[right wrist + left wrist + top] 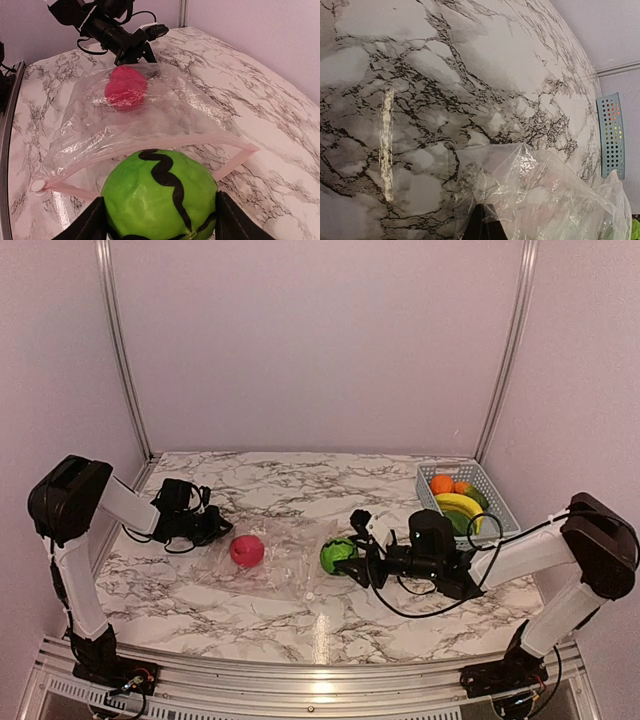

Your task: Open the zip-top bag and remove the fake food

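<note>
The clear zip-top bag (270,562) lies mid-table with its zip mouth open toward the right. A red-pink piece (247,550) sits inside it, also in the right wrist view (126,89). My right gripper (345,562) is shut on a green round piece with black wavy stripes (161,196), held just outside the bag's mouth (150,145). My left gripper (215,530) pinches the bag's far left corner; its fingertips (485,225) are closed on the plastic (535,195). A banana and orange and green pieces lie in the basket.
A light blue slotted basket (493,495) stands at the back right with a yellow banana (460,506) and orange pieces (442,483); its side shows in the left wrist view (611,135). Metal posts rise at the back corners.
</note>
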You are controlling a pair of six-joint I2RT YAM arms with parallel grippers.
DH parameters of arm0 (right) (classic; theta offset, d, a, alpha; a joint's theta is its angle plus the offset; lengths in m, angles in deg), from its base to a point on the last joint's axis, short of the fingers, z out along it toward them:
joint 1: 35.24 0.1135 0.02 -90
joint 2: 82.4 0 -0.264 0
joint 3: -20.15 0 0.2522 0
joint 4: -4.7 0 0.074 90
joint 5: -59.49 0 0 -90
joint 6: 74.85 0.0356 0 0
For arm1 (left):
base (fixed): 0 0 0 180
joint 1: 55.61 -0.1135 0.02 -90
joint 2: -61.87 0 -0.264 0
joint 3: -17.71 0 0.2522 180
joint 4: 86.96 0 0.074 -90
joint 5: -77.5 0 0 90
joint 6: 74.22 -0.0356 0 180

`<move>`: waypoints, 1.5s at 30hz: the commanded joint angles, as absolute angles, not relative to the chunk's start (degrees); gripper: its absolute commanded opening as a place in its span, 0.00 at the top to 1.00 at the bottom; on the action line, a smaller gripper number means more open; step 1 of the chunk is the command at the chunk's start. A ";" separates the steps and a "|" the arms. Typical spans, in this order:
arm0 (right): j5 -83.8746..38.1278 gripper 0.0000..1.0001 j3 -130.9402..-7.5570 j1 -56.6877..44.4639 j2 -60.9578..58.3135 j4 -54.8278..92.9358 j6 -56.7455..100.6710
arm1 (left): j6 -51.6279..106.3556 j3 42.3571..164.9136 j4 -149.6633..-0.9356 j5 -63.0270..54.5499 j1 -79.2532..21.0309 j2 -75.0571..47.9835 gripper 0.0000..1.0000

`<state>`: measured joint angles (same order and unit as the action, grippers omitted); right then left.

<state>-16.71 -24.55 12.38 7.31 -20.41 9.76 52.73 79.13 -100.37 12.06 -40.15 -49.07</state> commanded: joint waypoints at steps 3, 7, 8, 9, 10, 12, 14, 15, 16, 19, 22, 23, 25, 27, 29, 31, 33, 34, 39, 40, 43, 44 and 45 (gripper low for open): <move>-18.02 0.42 -23.52 3.90 -3.43 -10.96 14.50 | 52.85 78.50 -98.85 11.64 -40.55 -49.83 1.00; -22.42 0.42 -26.46 -4.18 -7.27 -3.38 16.39 | 52.88 78.33 -99.08 11.91 -40.59 -49.79 1.00; -24.01 0.42 -27.55 -6.45 -8.06 -1.33 16.91 | 52.85 78.37 -99.12 11.95 -40.58 -49.78 1.00; -26.04 0.41 -28.39 -8.46 -8.70 0.30 17.72 | 52.87 78.24 -99.25 12.02 -40.58 -49.81 1.00; -27.96 0.42 -29.14 -10.60 -9.21 1.87 18.49 | 52.83 78.16 -99.36 12.04 -40.58 -49.81 1.00; -31.86 0.41 -30.28 -14.61 -9.99 4.49 20.59 | 52.89 78.13 -99.63 12.02 -40.58 -49.96 1.00; -33.27 0.41 -30.73 -18.98 -10.63 6.09 22.33 | 53.00 78.14 -99.71 12.10 -40.58 -50.09 1.00; -33.44 0.41 -30.62 -21.22 -11.08 6.43 23.04 | 53.02 78.09 -99.81 12.17 -40.64 -50.12 1.00; -33.65 0.41 -30.47 -23.17 -11.45 6.77 23.47 | 53.04 78.16 -99.81 12.27 -40.59 -50.18 1.00; -36.71 0.40 -30.87 -27.04 -11.62 8.90 22.96 | 53.01 78.20 -99.87 12.60 -40.59 -50.30 1.00; -40.56 0.39 -30.92 -30.10 -11.70 10.73 23.17 | 53.10 78.51 -99.90 12.83 -40.58 -50.75 1.00; -41.33 0.38 -30.62 -31.06 -11.73 10.60 23.30 | 53.12 78.67 -99.90 12.87 -40.58 -50.88 1.00; -43.06 0.37 -30.39 -32.57 -11.43 10.91 23.13 | 53.17 78.82 -99.91 13.01 -40.58 -50.89 1.00; -44.76 0.36 -30.45 -33.59 -10.59 11.31 22.71 | 53.09 78.99 -99.69 12.94 -40.59 -50.77 1.00; -46.63 0.34 -30.29 -33.94 -9.45 11.02 22.19 | 52.99 79.08 -99.47 12.90 -40.58 -50.81 1.00; -47.51 0.34 -30.20 -34.19 -7.85 10.31 21.93 | 53.12 79.03 -99.47 12.85 -40.58 -50.73 1.00; -47.72 0.33 -30.22 -34.48 -6.19 9.61 21.85 | 53.20 78.81 -99.66 12.85 -40.58 -50.72 1.00; -47.98 0.31 -30.38 -34.60 -5.34 9.43 21.75 | 53.22 78.71 -99.77 12.82 -40.58 -50.72 1.00; -49.40 0.17 -31.25 -34.62 -3.08 9.97 21.99 | 53.23 78.48 -99.66 12.74 -40.58 -50.31 1.00; -49.29 0.13 -31.14 -34.62 -3.35 9.95 22.00 | 53.27 78.46 -99.63 12.77 -40.58 -50.24 1.00; -47.27 0.04 -31.22 -34.61 -5.09 10.13 21.39 | 53.11 78.55 -99.39 12.58 -40.58 -50.10 1.00; -46.22 0.04 -31.23 -34.59 -5.84 10.25 21.08 | 53.08 78.52 -99.39 12.64 -40.58 -50.10 1.00; -44.46 0.04 -31.18 -34.64 -6.73 10.06 20.38 | 53.11 78.52 -99.39 12.64 -40.58 -50.10 1.00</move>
